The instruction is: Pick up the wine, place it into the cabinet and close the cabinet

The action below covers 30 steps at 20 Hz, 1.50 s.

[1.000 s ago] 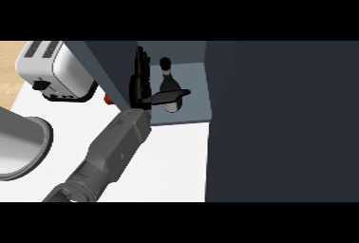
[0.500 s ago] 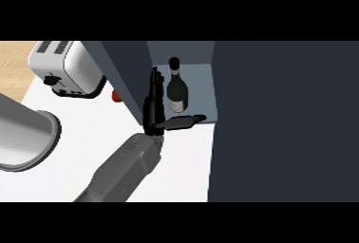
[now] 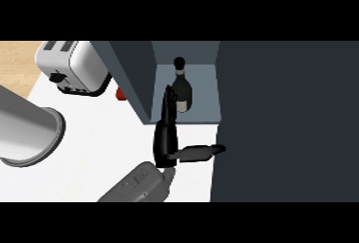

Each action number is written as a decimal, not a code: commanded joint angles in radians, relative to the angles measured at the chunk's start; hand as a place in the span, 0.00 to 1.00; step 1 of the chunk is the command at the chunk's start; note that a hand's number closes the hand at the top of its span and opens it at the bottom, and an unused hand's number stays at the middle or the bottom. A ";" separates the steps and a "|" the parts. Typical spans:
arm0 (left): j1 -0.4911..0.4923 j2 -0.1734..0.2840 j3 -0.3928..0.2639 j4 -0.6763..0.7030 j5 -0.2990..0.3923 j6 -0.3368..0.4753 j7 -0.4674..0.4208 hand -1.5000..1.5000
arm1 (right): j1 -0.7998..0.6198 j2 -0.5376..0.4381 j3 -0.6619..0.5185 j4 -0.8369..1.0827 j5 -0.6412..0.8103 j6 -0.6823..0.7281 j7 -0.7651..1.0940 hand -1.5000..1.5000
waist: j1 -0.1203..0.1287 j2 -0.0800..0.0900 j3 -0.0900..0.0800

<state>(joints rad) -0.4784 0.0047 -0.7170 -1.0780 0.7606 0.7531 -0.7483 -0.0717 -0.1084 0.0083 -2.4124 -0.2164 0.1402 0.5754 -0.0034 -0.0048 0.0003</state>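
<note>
Nearest, at the bottom of the head view, a grey forearm (image 3: 136,185) comes up from the lower edge over the white desk (image 3: 91,156). Which arm it is cannot be told from the picture alone; it enters left of centre. Its black hand (image 3: 167,142) is released — the fingers (image 3: 168,107) run straight up toward the cabinet opening, side by side, and the thumb (image 3: 200,152) sticks out to the right toward the edge of the dark door (image 3: 288,123). The hand grasps nothing. Whether the thumb touches the door's edge cannot be made out.

Just beyond the fingertips stands the wine (image 3: 182,88), a dark bottle with a pale label low on its body, inside the cabinet (image 3: 133,76) on its grey floor. The fingers lie just beside the bottle's left side, partly overlapping it; contact cannot be judged. The bottle's neck and cap point upward.

The door fills the right side of the view — it stands open, leaving the compartment visible.

To the left on the desk, a large grey pot (image 3: 24,135) shows at the edge. Farther back sits a silver toaster (image 3: 73,66), and a small red thing (image 3: 120,93) peeks out beside the cabinet's left wall. A strip of wooden surface (image 3: 17,57) shows at the far left.
</note>
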 commanded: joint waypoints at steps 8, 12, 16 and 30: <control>0.278 0.103 -0.134 -0.445 -0.146 0.218 0.081 0.00 | 0.026 -0.017 -0.054 -0.103 -0.084 0.003 0.038 0.00 | 0.006 0.000 0.000; 0.325 0.120 -0.157 -0.552 -0.201 0.242 0.128 0.00 | -0.003 -0.021 -0.061 -0.088 -0.117 -0.001 0.072 0.00 | 0.004 0.002 0.000; 0.391 0.222 -0.156 -0.710 -0.208 0.192 0.173 0.00 | 0.041 0.002 -0.007 -0.075 -0.082 0.031 0.029 0.00 | 0.005 0.002 0.000; 0.655 0.553 -0.117 -0.973 -0.184 -0.052 0.100 0.00 | 0.073 -0.013 0.102 -0.117 -0.079 0.123 0.094 1.00 | 0.007 0.001 -0.001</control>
<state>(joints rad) 0.0969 0.4483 -0.8903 -1.9825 0.5393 0.8035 -0.6142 -0.0304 -0.1269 0.0650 -2.4083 -0.2506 0.2615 0.6212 0.0004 -0.0037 0.0002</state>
